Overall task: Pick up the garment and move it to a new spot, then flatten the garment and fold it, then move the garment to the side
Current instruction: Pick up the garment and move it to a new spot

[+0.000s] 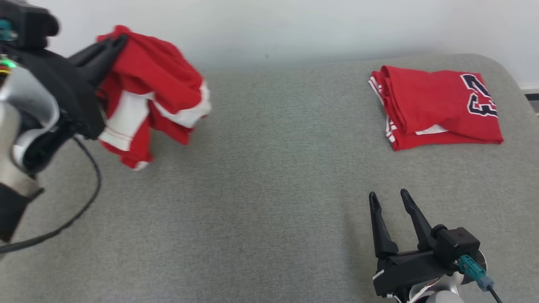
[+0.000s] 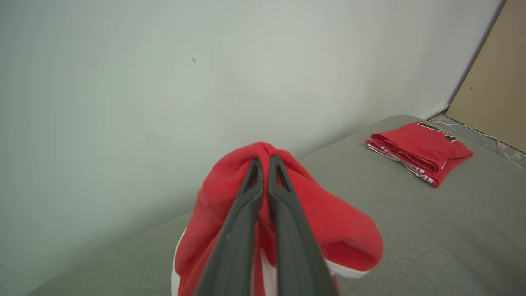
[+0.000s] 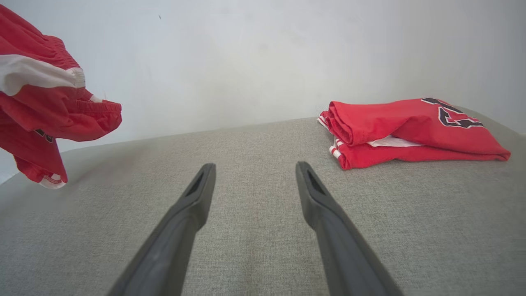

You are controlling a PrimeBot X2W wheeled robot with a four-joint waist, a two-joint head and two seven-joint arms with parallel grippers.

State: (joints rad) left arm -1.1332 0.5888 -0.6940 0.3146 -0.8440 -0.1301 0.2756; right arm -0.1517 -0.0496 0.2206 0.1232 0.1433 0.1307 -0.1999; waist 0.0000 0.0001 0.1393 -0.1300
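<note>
Red and white cloth is the garment (image 1: 156,80), and it hangs bunched up at the far left of the grey cushion (image 1: 269,168). The left gripper (image 1: 113,44) holds it up by its top. The left wrist view looks right down that gripper (image 2: 266,162). There the two dark fingers are pressed close together, with red cloth (image 2: 337,222) pinched between them and puffed out around the tips. The head view shows the white stripes and the loose end hanging down. The right wrist view shows the garment (image 3: 45,111) from the side, with its lowest corner close to the cushion. I cannot tell if that corner touches.

The right gripper (image 1: 388,195) is low at the near right, well apart from the garment. Its fingers are spread wide (image 3: 255,166) and hold nothing.

A folded red jersey (image 1: 438,101) with dark numbers lies flat at the far right of the cushion. A white wall (image 1: 294,25) stands behind. The left wrist view also shows a brown board (image 2: 493,82) and a thin white cable (image 2: 472,129) past the jersey (image 2: 419,148).
</note>
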